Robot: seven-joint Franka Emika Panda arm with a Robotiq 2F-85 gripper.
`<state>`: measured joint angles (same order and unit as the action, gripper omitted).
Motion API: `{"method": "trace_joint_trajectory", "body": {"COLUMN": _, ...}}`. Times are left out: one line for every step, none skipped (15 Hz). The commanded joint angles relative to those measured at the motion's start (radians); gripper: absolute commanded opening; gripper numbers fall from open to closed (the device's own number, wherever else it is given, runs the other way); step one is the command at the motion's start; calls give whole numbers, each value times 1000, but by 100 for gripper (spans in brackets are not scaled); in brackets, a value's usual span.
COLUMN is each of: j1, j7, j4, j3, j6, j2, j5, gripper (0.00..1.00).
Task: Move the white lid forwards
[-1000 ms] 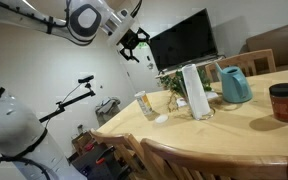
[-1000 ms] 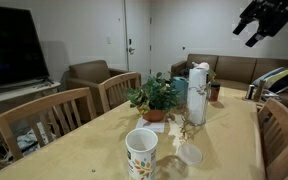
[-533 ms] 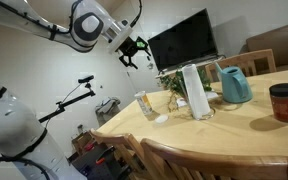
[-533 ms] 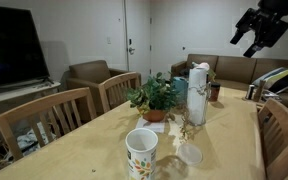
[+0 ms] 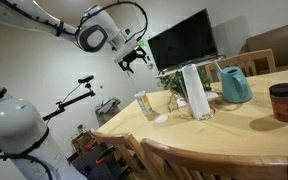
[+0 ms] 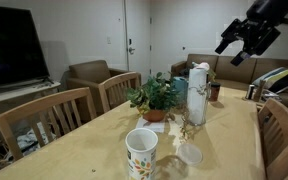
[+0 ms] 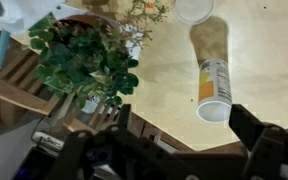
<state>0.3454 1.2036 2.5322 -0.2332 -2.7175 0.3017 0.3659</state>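
- White lid lies flat on the wooden table, near the table edge in an exterior view. It sits just beside a patterned paper cup, and the two look apart, not touching.
- Potted plant and tall white cylinder stand further along the table, past the lid.
- Gripper hangs high in the air, well above the table and well apart from the lid. Jaws spread wide, nothing between them.
- Wrist view looks down on the plant, the cup and the lid. The lid is cut by the top edge of that view and is not lined up between the fingers.
- Step in hand, as I judge it: the approach. No contact with the lid yet.
- Next move calls for a long descent and centring over the lid. A flat disc gives little to grip, so the jaws must come low, close to the tabletop.
- Risk: clipping the cup on the way down.
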Motion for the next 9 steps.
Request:
{"method": "trace_joint_trajectory", "body": {"j1": 131, "j7": 205, "j4": -26, "j3": -75, "j6": -12, "j2": -69, "j5": 242, "gripper": 100}}
{"method": "trace_joint_trajectory", "body": {"j1": 149, "j7": 263, "j4": -36, "j3": -85, "j6": 1, "j2": -88, "j5": 303, "gripper": 100}}
{"method": "trace_joint_trajectory", "body": {"j1": 167, "j7": 307, "j4": -43, "j3": -94, "j6": 3, "j2": -108, "j5": 347, "gripper": 100}}
{"method": "trace_joint_trajectory", "body": {"j1": 175, "j7": 335, "j4": -56, "j3": -100, "j6": 8, "j2": -139, "j5": 373, "gripper": 100}}
{"method": "trace_joint_trajectory", "body": {"j1": 190, "j7": 385, "j4": -68, "j3": -110, "j6": 16, "j2": -160, "j5": 410, "gripper": 100}}
{"method": "trace_joint_trajectory", "body": {"j1": 190, "j7": 392, "j4": -81, "j3": -110, "j6": 24, "j2": -191, "j5": 419, "gripper": 100}}
{"method": "trace_joint_trajectory", "body": {"j1": 190, "j7": 402, "j4": -98, "j3": -111, "j6": 40, "j2": -224, "j5": 429, "gripper": 100}}
{"method": "trace_joint_trajectory", "body": {"j1": 187, "j7": 399, "j4": -112, "j3": -112, "j6": 55, "j2": -254, "j5": 432, "gripper": 100}}
{"method": "trace_joint_trajectory", "body": {"j1": 184, "j7": 397, "j4": -125, "j3": -111, "j6": 81, "j2": -283, "j5": 437, "gripper": 100}}
